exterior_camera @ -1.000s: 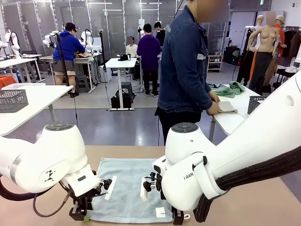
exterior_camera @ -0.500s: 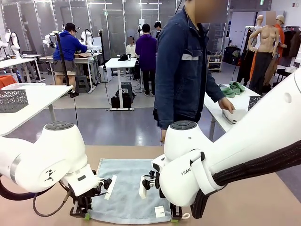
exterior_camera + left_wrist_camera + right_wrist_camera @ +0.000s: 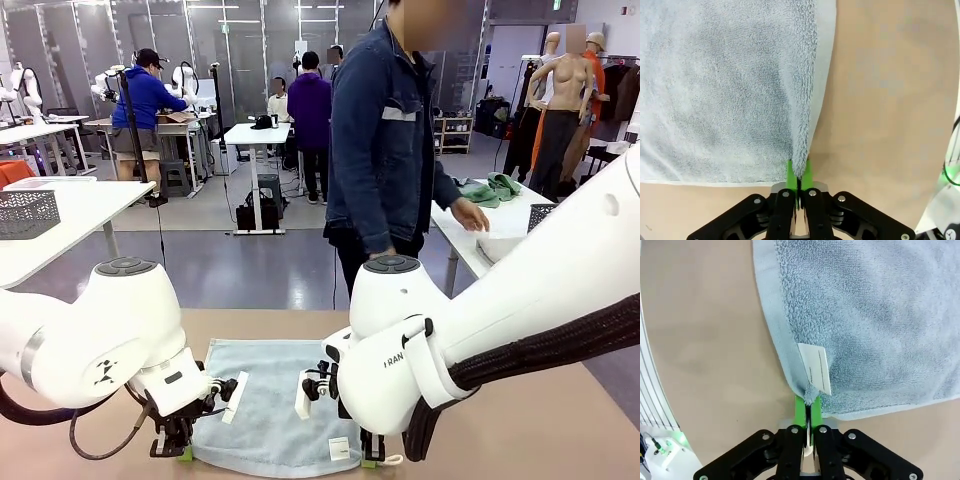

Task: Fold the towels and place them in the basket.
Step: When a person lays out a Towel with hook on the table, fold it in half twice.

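The light blue towel (image 3: 262, 400) lies spread flat on the tan table (image 3: 560, 430), not yet folded. At its near left corner the left gripper (image 3: 799, 172) is pinched tight on the terry edge, the cloth tenting up a little between the green pads; at its near right corner the right gripper (image 3: 808, 414) is likewise clamped on the hem, just beside the white label (image 3: 815, 369) (which lies face up). Beyond the towel's far edge stands a person, one hand (image 3: 468, 213) on a side table where a green towel (image 3: 490, 190) lies, a dark mesh basket (image 3: 540, 220) near it. I judge the task barely begun: both corners are gripped for a first fold; the folding of both towels and the basketing remain.
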Motion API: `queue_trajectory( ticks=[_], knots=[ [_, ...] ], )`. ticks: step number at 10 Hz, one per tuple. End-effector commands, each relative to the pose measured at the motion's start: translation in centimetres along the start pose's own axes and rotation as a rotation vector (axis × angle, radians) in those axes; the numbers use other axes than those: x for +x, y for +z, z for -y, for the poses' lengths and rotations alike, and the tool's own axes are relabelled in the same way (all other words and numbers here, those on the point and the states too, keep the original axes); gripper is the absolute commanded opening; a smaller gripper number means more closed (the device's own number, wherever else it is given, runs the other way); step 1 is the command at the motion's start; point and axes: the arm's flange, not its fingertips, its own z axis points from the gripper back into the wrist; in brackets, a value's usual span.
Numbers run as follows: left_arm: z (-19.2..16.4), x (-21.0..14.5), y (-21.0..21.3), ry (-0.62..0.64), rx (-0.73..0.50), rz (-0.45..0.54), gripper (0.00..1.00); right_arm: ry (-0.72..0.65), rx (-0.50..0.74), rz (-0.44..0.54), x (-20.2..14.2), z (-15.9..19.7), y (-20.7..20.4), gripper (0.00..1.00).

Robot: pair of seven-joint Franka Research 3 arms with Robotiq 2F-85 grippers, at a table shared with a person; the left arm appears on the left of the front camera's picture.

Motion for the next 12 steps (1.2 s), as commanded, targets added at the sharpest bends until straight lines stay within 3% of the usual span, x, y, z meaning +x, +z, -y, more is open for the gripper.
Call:
queue_trajectory(
  ticks=[1, 7, 8, 12],
  knots=[
    [0.3, -0.2, -0.6, 0.009, -0.028, -0.021, 0.00, 0.019, 0.045, 0.000, -0.1, -0.3, -0.2, 0.00],
    [0.0, 0.0, 0.0, 0.000, 0.000, 0.000, 0.00, 0.001, 0.005, -0.003, 0.0, 0.0, 0.0, 0.00],
    [0.0, 0.0, 0.0, 0.000, 0.002, 0.001, 0.04, 0.001, 0.004, -0.003, 0.0, 0.0, 0.0, 0.04],
    [-0.9, 1.8, 2.4, -0.002, 0.010, -0.023, 0.04, 0.007, -0.022, -0.007, 1.6, -0.1, 2.3, 0.04]
  ],
)
